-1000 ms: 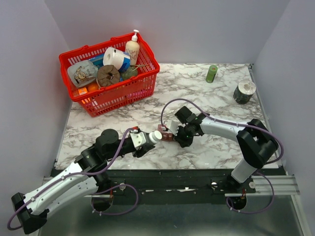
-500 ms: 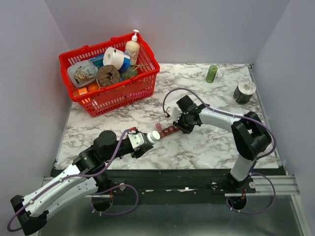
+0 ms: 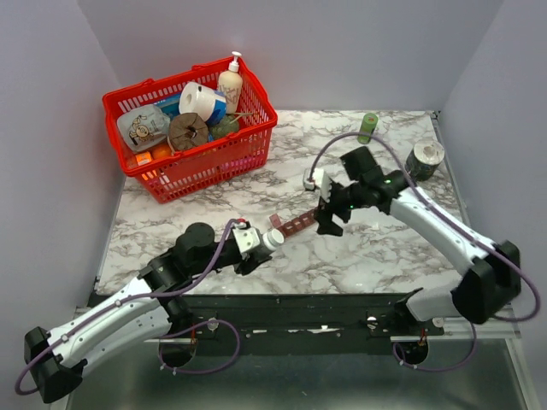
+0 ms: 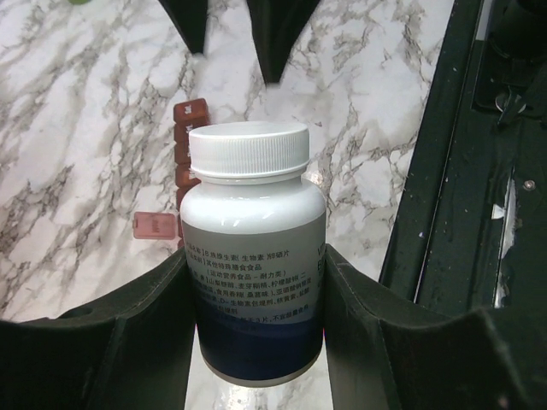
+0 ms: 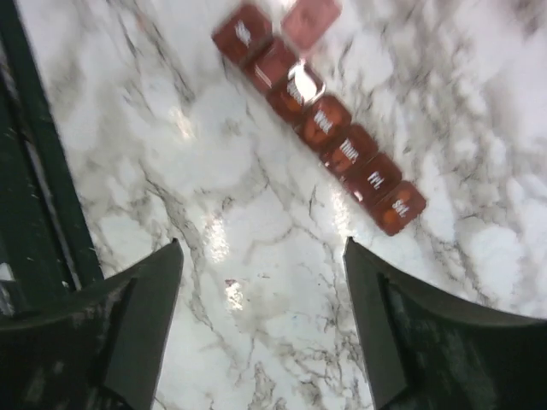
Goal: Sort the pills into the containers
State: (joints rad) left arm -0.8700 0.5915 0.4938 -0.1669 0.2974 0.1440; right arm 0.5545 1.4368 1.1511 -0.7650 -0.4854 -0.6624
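The pill box [image 3: 295,226] lies flat on the marble table [image 3: 214,205], a dark red strip of seven square cells in one row. In the right wrist view the pill box [image 5: 320,120] runs slantwise, its cell lids lettered but only partly readable. One pinkish lid [image 5: 309,19] near one end stands open to the side; the other cells look closed.

Just beside that same end, the left gripper [image 3: 255,245] is clamped on a white bottle [image 3: 268,240]. The bottle [image 4: 255,248] has a white screw cap, in place, and a label with a dark blue band at the bottom. The bottle does not touch the pill box.

At the pill box's other end the right gripper [image 3: 328,218] hangs above the table. Its jaws are spread wide, with only bare marble between them in its own camera [image 5: 263,256]; it holds nothing.

Well beyond the pill box, at the table's far left, stands a red basket [image 3: 214,162] full of household goods. Far right of the pill box stand a green bottle [image 3: 367,128] and a dark roll [image 3: 424,160].
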